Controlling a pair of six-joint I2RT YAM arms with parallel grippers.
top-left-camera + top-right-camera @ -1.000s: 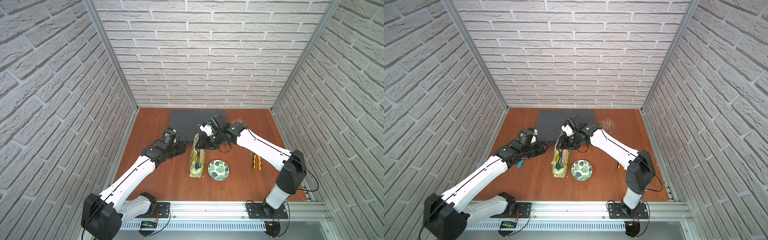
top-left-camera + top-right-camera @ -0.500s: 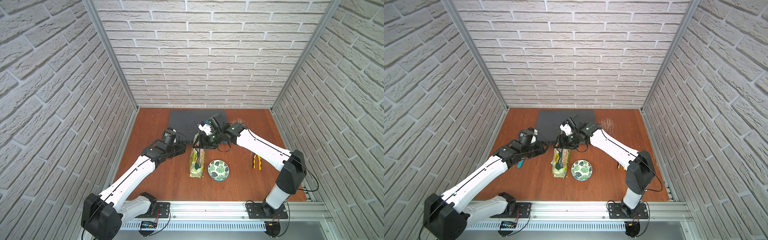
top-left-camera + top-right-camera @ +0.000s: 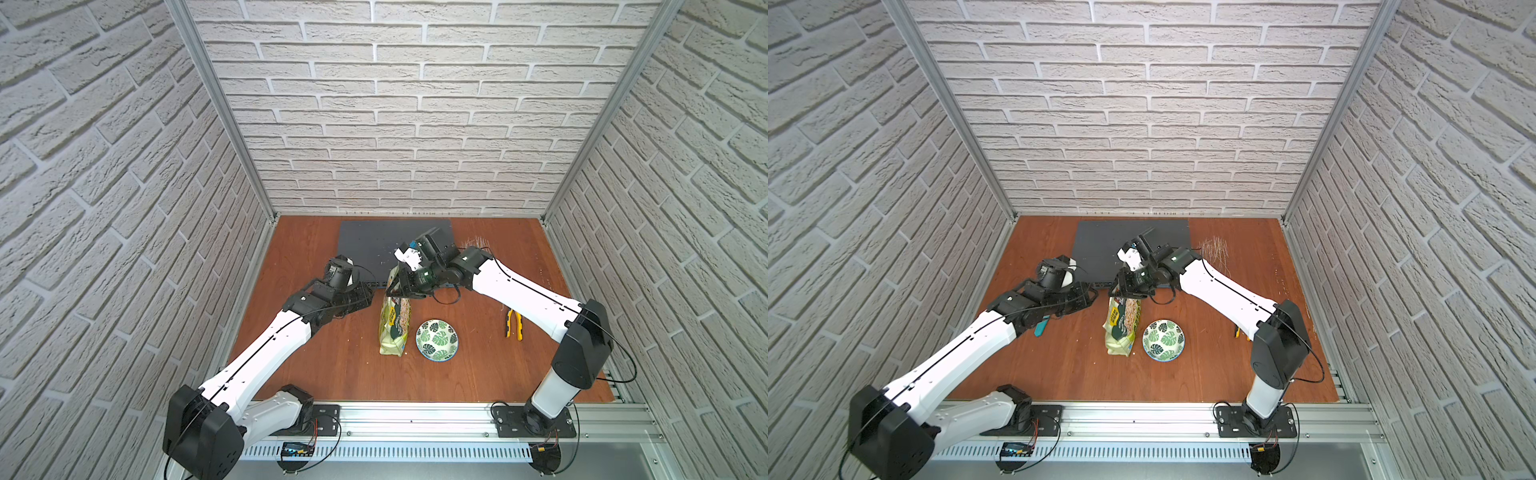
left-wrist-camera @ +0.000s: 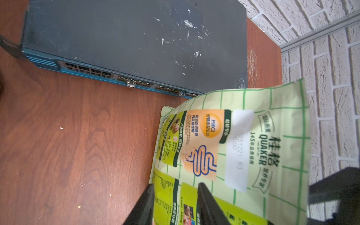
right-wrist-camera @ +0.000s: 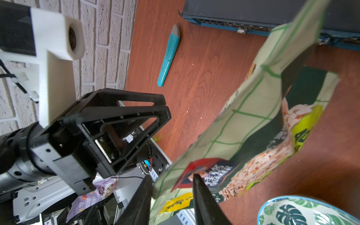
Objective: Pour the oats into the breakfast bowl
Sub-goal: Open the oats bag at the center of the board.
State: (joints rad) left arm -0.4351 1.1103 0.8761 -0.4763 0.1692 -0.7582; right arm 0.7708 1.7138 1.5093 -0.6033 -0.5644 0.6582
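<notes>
The oats are in a light-green pouch (image 3: pixel 392 328) (image 3: pixel 1121 328) that stands leaning on the wooden table. The breakfast bowl (image 3: pixel 437 340) (image 3: pixel 1163 340), white with green leaves, sits just right of it, and its rim shows in the right wrist view (image 5: pixel 303 212). My right gripper (image 3: pixel 397 289) (image 5: pixel 171 181) is at the pouch's top (image 5: pixel 243 126). Its fingers are part open at the crinkled top. My left gripper (image 3: pixel 372 294) (image 4: pixel 175 186) is open, just left of the pouch, facing its printed back (image 4: pixel 243 146) without holding it.
A dark network switch (image 3: pixel 390 245) (image 4: pixel 136 39) lies flat behind the pouch. A teal utility knife (image 3: pixel 1042 328) (image 5: pixel 168 56) lies under the left arm. Yellow-handled pliers (image 3: pixel 513 328) lie to the right of the bowl. Brick walls enclose three sides.
My right gripper's fingers have drawn in on the pouch's top, which has shifted slightly. The left arm, the bowl and the pouch's base stay where they were.
</notes>
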